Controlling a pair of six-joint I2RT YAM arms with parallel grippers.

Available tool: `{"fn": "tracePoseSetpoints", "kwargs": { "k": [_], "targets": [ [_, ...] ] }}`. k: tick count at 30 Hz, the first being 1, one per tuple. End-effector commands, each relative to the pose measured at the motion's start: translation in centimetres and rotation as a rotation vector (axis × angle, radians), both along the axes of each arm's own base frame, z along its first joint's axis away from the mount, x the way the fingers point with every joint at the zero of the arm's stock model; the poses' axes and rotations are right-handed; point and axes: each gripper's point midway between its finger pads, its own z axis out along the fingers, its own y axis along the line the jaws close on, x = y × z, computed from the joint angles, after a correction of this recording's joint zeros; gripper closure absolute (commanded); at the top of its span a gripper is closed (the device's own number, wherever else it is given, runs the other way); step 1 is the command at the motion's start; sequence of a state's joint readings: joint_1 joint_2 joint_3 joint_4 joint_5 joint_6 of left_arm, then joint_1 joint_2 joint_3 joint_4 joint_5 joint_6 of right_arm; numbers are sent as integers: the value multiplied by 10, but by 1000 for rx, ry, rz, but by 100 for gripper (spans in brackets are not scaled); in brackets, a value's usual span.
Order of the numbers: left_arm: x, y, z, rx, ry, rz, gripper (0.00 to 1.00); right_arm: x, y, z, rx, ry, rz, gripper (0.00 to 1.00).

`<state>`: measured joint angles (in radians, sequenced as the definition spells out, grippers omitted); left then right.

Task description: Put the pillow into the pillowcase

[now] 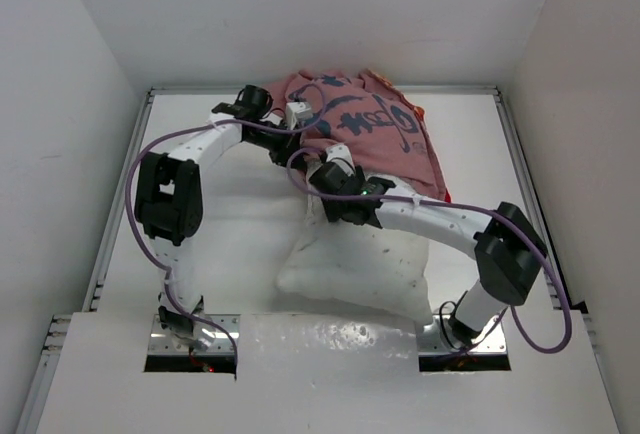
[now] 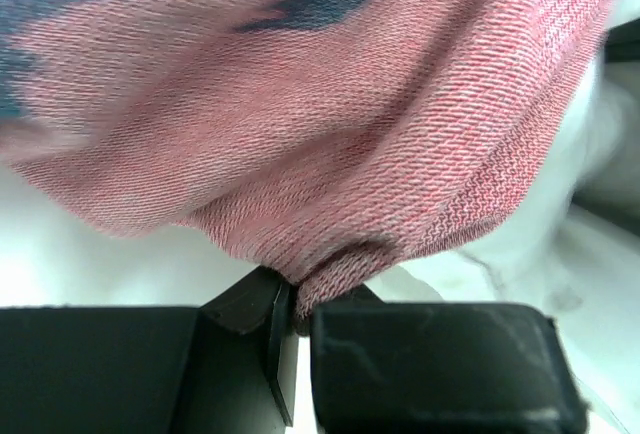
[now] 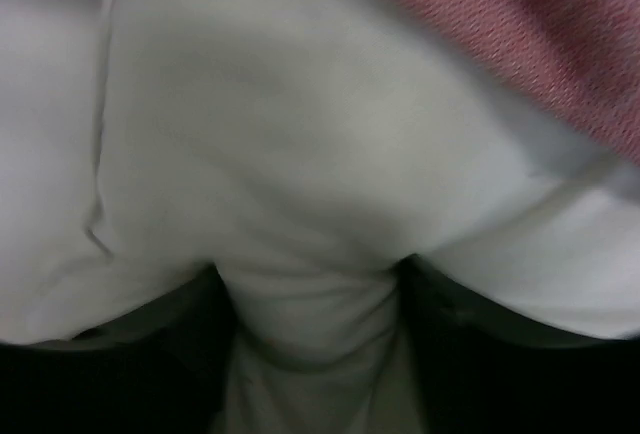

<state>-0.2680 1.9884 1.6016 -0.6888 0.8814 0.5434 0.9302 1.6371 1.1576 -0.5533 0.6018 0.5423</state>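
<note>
L jaws were clamped on pillowcase (image 2: 330,154) hem, thin bite. R jaws were closing on a pillow (image 3: 300,154) fold; pillowcase just ahead, pillow mostly behind, outside. Risk: R push could yank hem from L jaws, opening would collapse.

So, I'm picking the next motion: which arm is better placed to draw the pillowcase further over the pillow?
Left, probably. The left gripper is shut on a fold of the pillowcase, while the right gripper is closing on the pillow and could brace it.
</note>
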Motion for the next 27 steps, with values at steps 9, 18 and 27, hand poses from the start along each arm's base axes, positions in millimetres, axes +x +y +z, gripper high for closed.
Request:
{"fn": "tracePoseSetpoints", "kwargs": {
  "k": [9, 18, 27],
  "targets": [
    [-38, 9, 92, -58, -87, -156, 100, 128, 53, 127, 658, -479, 18, 100],
    [-78, -30, 110, -117, -111, -392, 100, 163, 6, 209, 700, -877, -261, 100],
    [-106, -24, 145, -172, -143, -388, 100, 212, -16, 113, 631, -711, -525, 100]
  ]
}}
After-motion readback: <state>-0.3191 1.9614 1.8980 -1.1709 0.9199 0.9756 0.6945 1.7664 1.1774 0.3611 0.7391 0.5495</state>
